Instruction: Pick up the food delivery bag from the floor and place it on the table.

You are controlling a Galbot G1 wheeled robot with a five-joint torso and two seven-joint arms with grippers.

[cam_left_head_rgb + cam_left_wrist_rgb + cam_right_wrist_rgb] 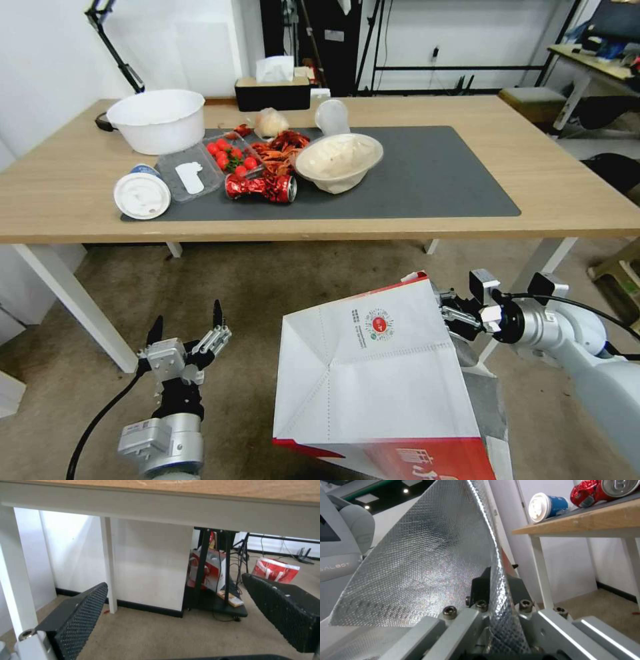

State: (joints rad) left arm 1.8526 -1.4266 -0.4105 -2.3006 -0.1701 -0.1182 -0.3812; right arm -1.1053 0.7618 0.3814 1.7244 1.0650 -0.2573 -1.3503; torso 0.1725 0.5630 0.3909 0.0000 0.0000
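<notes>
The food delivery bag (373, 373) is white with a red band and a small round red logo, and it stands tilted in front of the table (567, 193), at the lower middle of the head view. Its lower end runs out of the picture. My right gripper (448, 308) is shut on the bag's upper right rim. In the right wrist view the silver foil lining (420, 567) sits pinched between the black fingers (480, 590). My left gripper (187, 330) hangs open and empty over the floor (253, 287), to the left of the bag and below the table's front edge (166, 507).
On the dark mat's left half stand a tipped cup (141, 193), a crushed red can (261, 187), a tomato tray (230, 155) and a filled bowl (339, 160). White table legs (73, 300) flank the floor. Another red bag (276, 570) lies far behind.
</notes>
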